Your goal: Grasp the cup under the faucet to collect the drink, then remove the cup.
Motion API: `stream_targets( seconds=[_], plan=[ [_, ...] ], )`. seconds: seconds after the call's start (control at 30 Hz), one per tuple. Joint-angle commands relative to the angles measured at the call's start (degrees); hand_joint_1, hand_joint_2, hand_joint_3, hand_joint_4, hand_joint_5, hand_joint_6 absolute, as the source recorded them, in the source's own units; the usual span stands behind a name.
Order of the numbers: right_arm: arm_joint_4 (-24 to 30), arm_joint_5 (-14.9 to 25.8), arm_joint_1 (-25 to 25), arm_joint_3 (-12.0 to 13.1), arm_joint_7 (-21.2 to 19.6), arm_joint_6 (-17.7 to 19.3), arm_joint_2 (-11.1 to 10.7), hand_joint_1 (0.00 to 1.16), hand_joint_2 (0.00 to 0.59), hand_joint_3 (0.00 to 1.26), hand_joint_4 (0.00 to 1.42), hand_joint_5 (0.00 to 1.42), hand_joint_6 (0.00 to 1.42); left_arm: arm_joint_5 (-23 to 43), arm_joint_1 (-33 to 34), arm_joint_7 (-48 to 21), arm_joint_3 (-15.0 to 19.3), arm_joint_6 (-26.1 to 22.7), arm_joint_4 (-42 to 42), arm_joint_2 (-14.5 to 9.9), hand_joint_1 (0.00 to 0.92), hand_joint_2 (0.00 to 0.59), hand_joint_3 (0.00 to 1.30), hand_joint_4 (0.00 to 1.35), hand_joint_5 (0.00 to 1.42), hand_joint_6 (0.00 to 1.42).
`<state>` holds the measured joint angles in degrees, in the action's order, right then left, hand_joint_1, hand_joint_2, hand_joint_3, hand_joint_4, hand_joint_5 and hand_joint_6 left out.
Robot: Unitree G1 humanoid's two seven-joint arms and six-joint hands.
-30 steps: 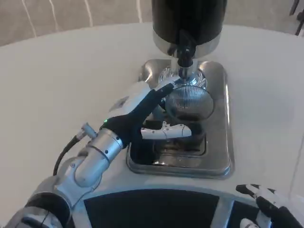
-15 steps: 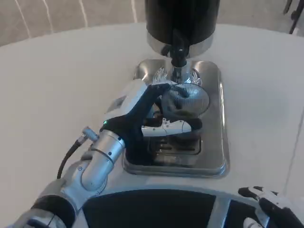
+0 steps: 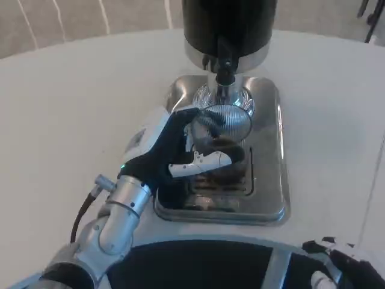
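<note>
step: collecting — I am holding the cup (image 3: 218, 133) with my left hand (image 3: 171, 150), fingers wrapped round it | cup: under the faucet (image 3: 224, 71), over the drip tray (image 3: 272, 180) | next: lifting clear — keeping it level

The left hand (image 3: 171, 150), gripping the ribbed glass cup (image 3: 219, 133), draws it leftward on the steel drip tray (image 3: 274, 180); the cup's rim still sits roughly centred beneath the faucet (image 3: 224, 75).
</note>
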<state>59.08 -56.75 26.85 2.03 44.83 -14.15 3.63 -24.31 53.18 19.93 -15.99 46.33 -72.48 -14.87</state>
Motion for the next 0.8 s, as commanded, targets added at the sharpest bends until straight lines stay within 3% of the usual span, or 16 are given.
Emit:
stream_targets(
  seconds=[0.03, 0.33, 0.6, 0.8],
  plan=[
    [0.33, 0.76, -2.05, 0.51, -0.51, -2.13, -1.82, 0.00, 0.580, 0.19, 0.05, 0.00, 0.02, -1.31, -2.57, 1.75, 0.24, 2.47, 0.83, -2.55, 0.517, 0.153, 0.99, 1.15, 1.41, 1.42],
    [0.58, -2.10, -5.08, -3.91, -0.56, -4.13, -2.03, 0.00, 0.565, 0.18, 0.05, 0.00, 0.02, -3.27, -4.56, 4.12, 0.90, 9.23, 3.50, -10.06, 0.524, 0.132, 0.99, 1.15, 1.42, 1.42],
    [0.32, -4.61, -8.28, -5.63, 0.57, -4.31, -3.10, 0.00, 0.564, 0.16, 0.05, 0.00, 0.02, -1.72, -6.54, 1.49, 3.19, 14.57, 5.51, -14.23, 0.536, 0.108, 0.99, 1.16, 1.42, 1.42],
    [-0.68, -5.49, -10.57, -6.25, 0.61, -4.76, -3.64, 0.00, 0.564, 0.16, 0.05, 0.00, 0.02, 2.11, -8.17, -3.99, 6.24, 18.28, 6.66, -15.76, 0.538, 0.095, 0.99, 1.17, 1.42, 1.42]
  ],
)
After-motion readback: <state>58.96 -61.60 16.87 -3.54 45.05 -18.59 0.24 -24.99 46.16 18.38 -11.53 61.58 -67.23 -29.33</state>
